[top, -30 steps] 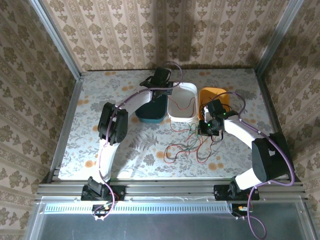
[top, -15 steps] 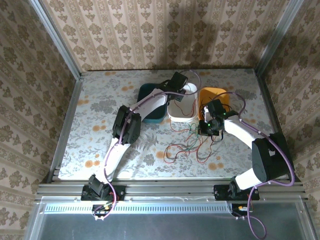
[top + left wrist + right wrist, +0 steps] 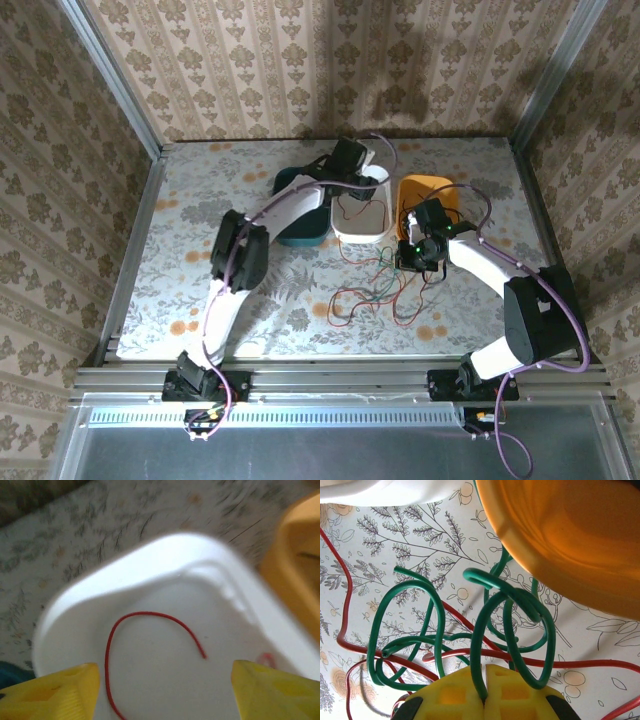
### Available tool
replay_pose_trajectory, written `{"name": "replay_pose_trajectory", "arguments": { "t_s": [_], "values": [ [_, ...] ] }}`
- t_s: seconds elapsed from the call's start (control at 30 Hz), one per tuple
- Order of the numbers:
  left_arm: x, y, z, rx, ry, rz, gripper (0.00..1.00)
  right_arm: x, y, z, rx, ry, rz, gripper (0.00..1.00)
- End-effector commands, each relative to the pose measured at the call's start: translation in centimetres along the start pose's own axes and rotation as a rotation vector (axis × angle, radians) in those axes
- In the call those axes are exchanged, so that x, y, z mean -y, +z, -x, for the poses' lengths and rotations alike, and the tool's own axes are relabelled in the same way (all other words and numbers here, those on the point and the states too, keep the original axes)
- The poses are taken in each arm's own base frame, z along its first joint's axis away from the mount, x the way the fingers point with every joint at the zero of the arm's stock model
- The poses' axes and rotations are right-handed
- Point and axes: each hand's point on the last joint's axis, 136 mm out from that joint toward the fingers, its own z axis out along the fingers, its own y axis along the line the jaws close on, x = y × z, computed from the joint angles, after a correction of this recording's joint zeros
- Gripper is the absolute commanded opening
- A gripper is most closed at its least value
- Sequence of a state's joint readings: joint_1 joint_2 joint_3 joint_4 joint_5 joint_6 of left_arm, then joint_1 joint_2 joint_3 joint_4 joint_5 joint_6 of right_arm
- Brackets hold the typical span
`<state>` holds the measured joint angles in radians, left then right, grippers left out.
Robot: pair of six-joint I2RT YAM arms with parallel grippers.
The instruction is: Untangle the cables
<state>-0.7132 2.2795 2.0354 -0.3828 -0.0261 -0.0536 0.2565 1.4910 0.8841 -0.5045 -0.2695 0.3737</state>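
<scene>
- My right gripper (image 3: 484, 686) has its yellow pads pressed together on a loop of the green cable (image 3: 512, 597), low in the centre of the right wrist view. It sits just under the rim of the orange tray (image 3: 570, 535).
- The cables (image 3: 372, 290) lie knotted on the table (image 3: 200, 200), right of centre in the top view and in front of the trays. Red strands cross beneath the green coils.
- My left gripper (image 3: 162, 692) hangs over the white tray (image 3: 165, 550), fingers spread wide and holding nothing. A curl of red cable (image 3: 145, 613) lies in the tray between them.
- I judge the step to be taking that red strand. I'd hold the green firm as an anchor, lower the left, close across the strand and draw it slowly toward the upper left.
- I'd stop if the green coils tighten or the tray starts to drag.
- The left wrist view is blurred, so I can't tell whether the red end is free or runs over the rim into the knot.
</scene>
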Motion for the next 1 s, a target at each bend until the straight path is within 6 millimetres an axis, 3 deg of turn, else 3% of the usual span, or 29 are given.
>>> {"name": "replay_pose_trajectory", "arguments": {
  "t_s": [0.0,0.07,0.2,0.3,0.37,0.7,0.97],
  "values": [
    [2.8,-8.4,6.2,0.227,0.077,-0.161,0.72,-0.7,-1.7,1.4,0.049,-0.005,0.012,0.00],
    [4.7,-10.7,4.2,0.212,0.162,-0.270,0.73,-0.8,-1.8,1.4,0.049,-0.005,0.016,0.00],
    [8.7,-13.6,-3.6,0.051,0.291,-0.536,0.73,-0.8,-1.6,1.6,0.041,0.005,0.034,0.00],
    [9.7,-13.1,-7.9,-0.067,0.303,-0.572,0.71,-1.1,-1.6,1.7,0.039,0.005,0.052,0.00],
    [10.2,-12.4,-9.7,-0.107,0.320,-0.568,0.70,-1.1,-1.5,1.7,0.038,0.006,0.054,0.00],
    [11.6,-7.1,-13.4,-0.165,0.338,-0.501,0.64,-1.0,-1.1,1.4,0.016,0.024,0.063,0.00],
    [12.5,-5.7,-14.0,-0.180,0.323,-0.509,0.37,-1.0,-1.3,1.4,0.019,0.027,0.061,0.00]
  ]
}}
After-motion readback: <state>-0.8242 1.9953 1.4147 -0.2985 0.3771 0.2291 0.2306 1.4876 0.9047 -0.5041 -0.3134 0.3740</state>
